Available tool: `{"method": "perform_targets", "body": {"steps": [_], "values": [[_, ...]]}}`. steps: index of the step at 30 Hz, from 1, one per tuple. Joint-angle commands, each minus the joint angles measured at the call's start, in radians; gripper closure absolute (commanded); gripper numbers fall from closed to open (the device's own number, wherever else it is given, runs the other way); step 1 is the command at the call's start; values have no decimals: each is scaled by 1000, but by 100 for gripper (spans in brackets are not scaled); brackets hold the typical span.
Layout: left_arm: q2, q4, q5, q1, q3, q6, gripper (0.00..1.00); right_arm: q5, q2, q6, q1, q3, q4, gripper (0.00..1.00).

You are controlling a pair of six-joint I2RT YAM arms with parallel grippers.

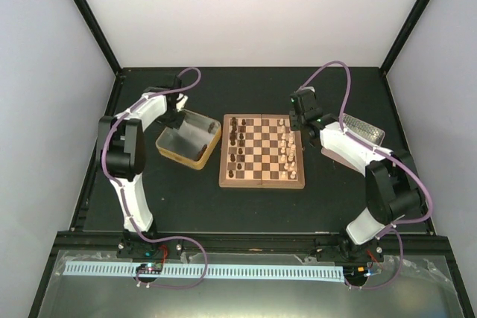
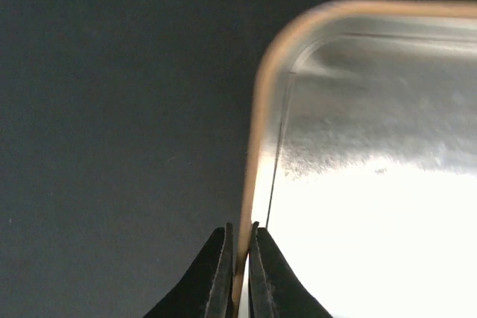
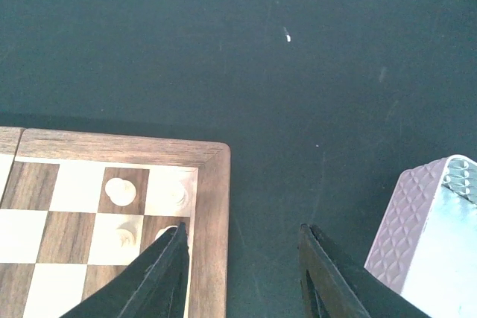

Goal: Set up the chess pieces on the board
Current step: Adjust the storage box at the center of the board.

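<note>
1. Two tools, two jobs; my left tool (image 2: 240,232) is pressed together on the thin wall of the tin (image 2: 257,109), one finger outside and one inside, near a rounded corner.
2. My right tool (image 3: 242,230) hangs spread and grips nothing; it is above the far right corner of the board (image 3: 212,206), with the perforated tray (image 3: 440,236) near on its right.
3. The board lies in the middle of the surface (image 1: 261,206), between tin and tray; the dark chess pieces (image 1: 235,139) stand along its left side, the pale chess pieces (image 1: 289,148) along its right.
4. I judge the step in hand to be shifting or tipping the tin; dark men lie on its floor, toward its right side.
5. To do it well, I seat the pinch deep on the wall, since so thin a rim may slip; I move slowly and low; I tilt away from the standing men so nothing knocks them; I hold the right tool clear of the board's edge.
</note>
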Motion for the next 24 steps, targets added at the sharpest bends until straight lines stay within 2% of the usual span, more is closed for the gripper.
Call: {"method": "perform_targets", "body": {"steps": [1, 10, 13, 17, 19, 24], "values": [[-19, -44, -45, 36, -22, -180, 96, -7, 21, 2, -12, 33, 25, 58], [-85, -156, -14, 47, -132, -509, 97, -32, 40, 15, -12, 49, 12, 58], [-109, -184, 0, 47, -142, -568, 86, -37, 45, 19, -13, 49, 13, 58], [-144, -187, 46, 44, -83, -584, 59, -42, 48, 25, -13, 53, 14, 58], [-162, -190, 62, 34, -44, -591, 56, -44, 51, 25, -13, 58, 13, 58], [-207, -135, 56, -39, -31, -631, 55, -44, 55, 24, -13, 59, 11, 58]]}}
